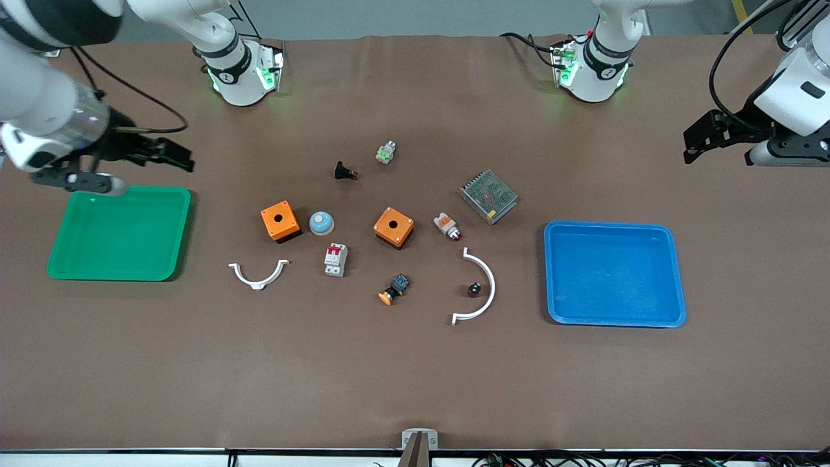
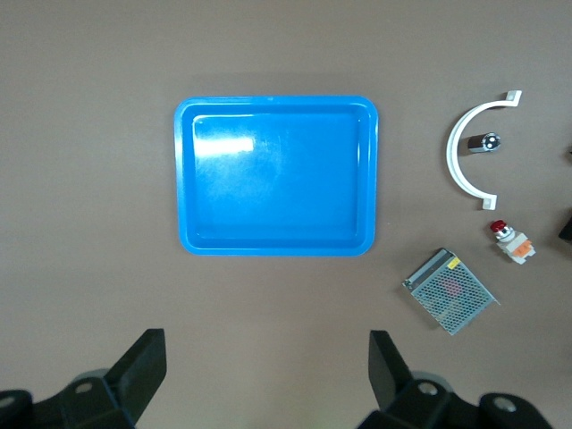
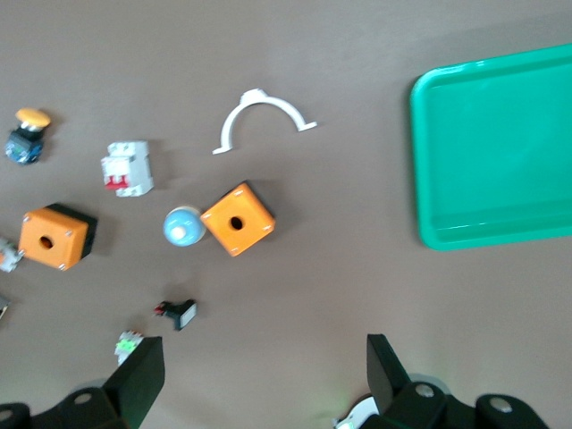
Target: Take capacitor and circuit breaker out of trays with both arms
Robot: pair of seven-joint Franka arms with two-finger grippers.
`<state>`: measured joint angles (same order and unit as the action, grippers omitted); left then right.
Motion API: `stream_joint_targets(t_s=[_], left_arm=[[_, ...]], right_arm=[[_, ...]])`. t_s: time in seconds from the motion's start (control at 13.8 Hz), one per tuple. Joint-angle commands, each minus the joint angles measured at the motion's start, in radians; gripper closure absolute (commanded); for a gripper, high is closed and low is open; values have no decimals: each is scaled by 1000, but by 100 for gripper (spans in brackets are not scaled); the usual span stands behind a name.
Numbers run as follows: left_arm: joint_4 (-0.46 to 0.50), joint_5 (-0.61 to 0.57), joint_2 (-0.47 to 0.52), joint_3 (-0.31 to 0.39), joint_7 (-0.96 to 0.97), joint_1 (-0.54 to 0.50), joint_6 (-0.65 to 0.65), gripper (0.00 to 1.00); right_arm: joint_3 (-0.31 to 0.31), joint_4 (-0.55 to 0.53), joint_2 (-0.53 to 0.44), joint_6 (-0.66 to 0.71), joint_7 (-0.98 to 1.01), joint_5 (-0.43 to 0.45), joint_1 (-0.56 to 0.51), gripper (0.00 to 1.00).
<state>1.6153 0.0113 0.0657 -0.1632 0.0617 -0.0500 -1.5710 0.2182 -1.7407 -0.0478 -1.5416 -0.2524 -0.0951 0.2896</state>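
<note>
The capacitor is a tiny black cylinder lying inside a white curved clip; it also shows in the left wrist view. The breaker, white and grey with red levers, lies near the table's middle and shows in the right wrist view. My left gripper is open and empty, up over bare table at the left arm's end. My right gripper is open and empty, up over the table by the green tray's rim.
A blue tray lies toward the left arm's end, the green tray toward the right arm's. Between them lie two orange boxes, a blue dome, a mesh box, a second clip and small button parts.
</note>
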Motion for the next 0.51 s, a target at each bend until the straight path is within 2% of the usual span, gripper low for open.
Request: stream_joint_targets(t_s=[0.0,0.15,0.29,0.44], left_arm=[[12,22,19,-5,19,-14,5,0],[-4,18,9,-5,24,-16,5,0],[-17,13,-3,-2,21,-14,5,0],[-23,13,-9,-2,21,-13,5,0]], right_arm=[[-16,-7,-12,-8,82,14,-110,0],[-16,9,-7,-12,152,18,-176,0],[-19,56,-3,-11,156,75,-184,0],[-20,114,2,-9,156,94,-181,0]])
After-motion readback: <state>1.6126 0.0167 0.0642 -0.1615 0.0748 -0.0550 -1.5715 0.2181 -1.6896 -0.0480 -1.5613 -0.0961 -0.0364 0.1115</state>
